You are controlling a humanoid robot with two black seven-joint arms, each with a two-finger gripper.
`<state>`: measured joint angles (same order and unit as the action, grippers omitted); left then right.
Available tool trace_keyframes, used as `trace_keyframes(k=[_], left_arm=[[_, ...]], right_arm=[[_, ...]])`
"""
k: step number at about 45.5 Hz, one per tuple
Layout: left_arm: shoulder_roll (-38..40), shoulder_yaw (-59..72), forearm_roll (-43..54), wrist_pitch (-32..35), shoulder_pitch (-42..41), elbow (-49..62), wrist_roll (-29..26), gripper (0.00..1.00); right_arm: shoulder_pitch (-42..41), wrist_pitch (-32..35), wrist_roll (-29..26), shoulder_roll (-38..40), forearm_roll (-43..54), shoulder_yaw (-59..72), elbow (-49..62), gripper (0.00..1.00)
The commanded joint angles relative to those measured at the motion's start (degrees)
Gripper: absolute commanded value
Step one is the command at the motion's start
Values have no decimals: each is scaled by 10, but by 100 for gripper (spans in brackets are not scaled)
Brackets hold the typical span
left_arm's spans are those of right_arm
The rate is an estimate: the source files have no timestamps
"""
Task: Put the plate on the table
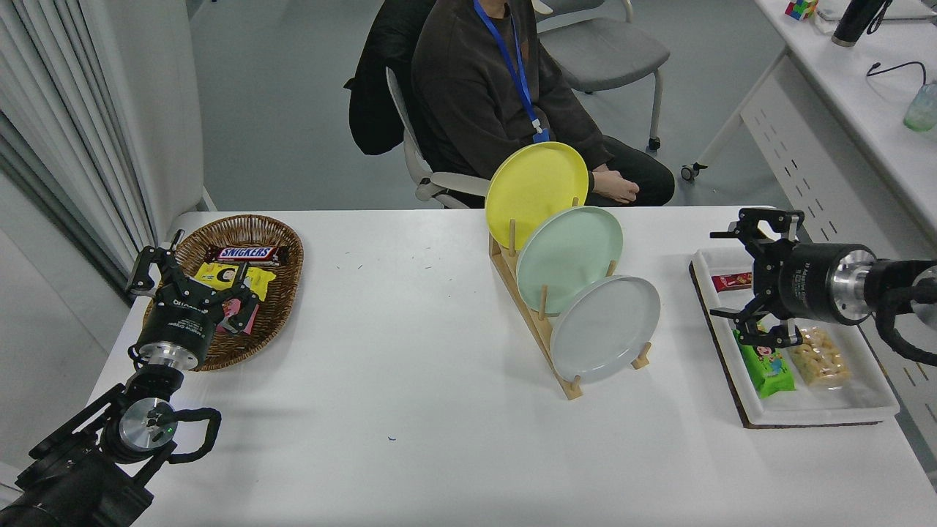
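Your right tool hangs released above the tray; the pale grey plate leans frontmost in the wooden rack. Approach its right rim squarely, grip firmly, lift clear of pegs.

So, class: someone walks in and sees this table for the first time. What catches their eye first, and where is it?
Three plates standing on edge in a wooden rack at mid-table: yellow plate farthest, mint green plate in the middle, pale grey plate nearest. The right gripper hangs open over the snack tray at the right.
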<state>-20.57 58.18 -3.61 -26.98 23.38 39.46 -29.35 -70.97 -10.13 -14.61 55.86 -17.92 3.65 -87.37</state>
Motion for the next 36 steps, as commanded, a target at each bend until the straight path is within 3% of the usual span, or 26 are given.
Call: trace_keyframes(k=[1, 14, 23, 36], left_arm=[[0, 0, 0, 0, 0, 0, 0, 98], [0, 0, 0, 0, 0, 0, 0, 98], [0, 0, 0, 0, 0, 0, 0, 98], [0, 0, 0, 0, 0, 0, 0, 98]], right_arm=[[-2, -1, -4, -30, 67, 2, 22, 99], [-3, 10, -4, -88, 83, 2, 94, 99], [0, 120, -4, -132, 118, 10, 156, 99], [0, 159, -4, -159, 114, 14, 162, 99]])
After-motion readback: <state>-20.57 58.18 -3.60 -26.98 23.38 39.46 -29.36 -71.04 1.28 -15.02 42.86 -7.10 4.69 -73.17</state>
